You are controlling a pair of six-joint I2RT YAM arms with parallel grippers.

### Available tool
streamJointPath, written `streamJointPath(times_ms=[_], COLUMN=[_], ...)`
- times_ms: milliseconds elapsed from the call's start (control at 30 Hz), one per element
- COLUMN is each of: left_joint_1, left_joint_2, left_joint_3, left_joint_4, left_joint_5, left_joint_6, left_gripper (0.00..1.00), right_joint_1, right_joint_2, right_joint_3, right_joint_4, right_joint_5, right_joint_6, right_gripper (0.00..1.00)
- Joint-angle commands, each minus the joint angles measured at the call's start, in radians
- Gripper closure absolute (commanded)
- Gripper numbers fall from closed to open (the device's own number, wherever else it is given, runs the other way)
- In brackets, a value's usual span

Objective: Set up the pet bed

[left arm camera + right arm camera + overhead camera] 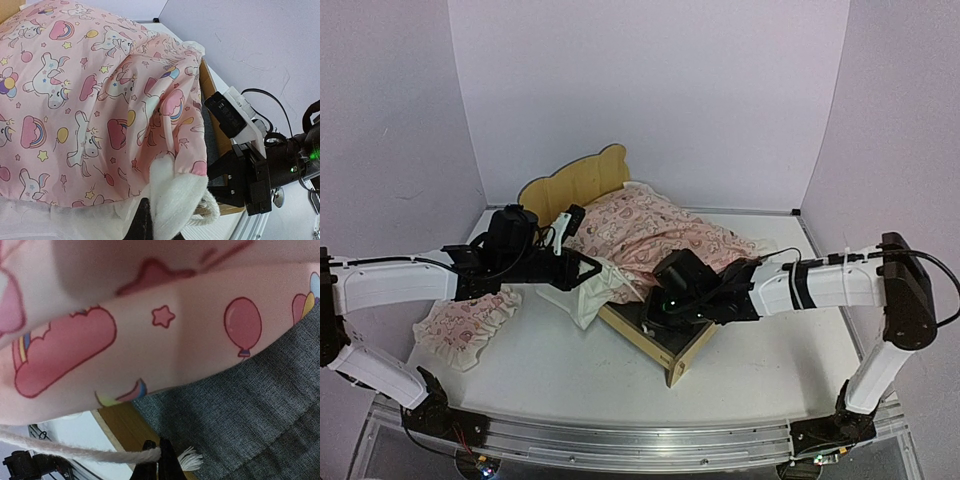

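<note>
The pet bed (582, 183) of light plywood stands mid-table, its wavy headboard at the back and its footboard corner (680, 352) nearest me. A pink patterned blanket (660, 235) is draped over most of it. My left gripper (585, 272) is shut on the blanket's white ruffled edge (177, 200); its dark fingers (139, 220) show beneath the cloth. My right gripper (158, 456) hangs over the bed's near end, shut on a white cord (75, 452) with a frayed tip. Beside it lie the grey mattress pad (250, 410) and the wooden rail (125, 425).
A small pink ruffled pillow (470, 320) lies on the table at the left, in front of the left arm. The right arm's black wrist (250, 175) sits close to the lifted blanket corner. White walls enclose the back and both sides.
</note>
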Motion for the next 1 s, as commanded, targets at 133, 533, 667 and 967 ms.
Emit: streamJointPath(times_ms=[133, 533, 667, 967], left_joint_1=[0.007, 0.006, 0.006, 0.007], left_joint_2=[-0.011, -0.014, -0.01, -0.008], left_joint_3=[0.016, 0.009, 0.01, 0.01], left_joint_4=[0.075, 0.075, 0.075, 0.075], left_joint_5=[0.007, 0.009, 0.012, 0.02], left_joint_6=[0.013, 0.013, 0.012, 0.006], left_gripper=[1.0, 1.0, 1.0, 1.0], right_joint_1=[0.029, -0.027, -0.107, -0.16], right_joint_2=[0.107, -0.055, -0.056, -0.014], right_joint_3=[0.107, 0.043, 0.02, -0.021], right_joint_4=[0.006, 0.087, 0.148, 0.318], right_joint_5=[0.146, -0.198, -0.489, -0.648], right_joint_6=[-0.15, -0.69, -0.677, -0.571], right_gripper=[1.0, 1.0, 1.0, 1.0])
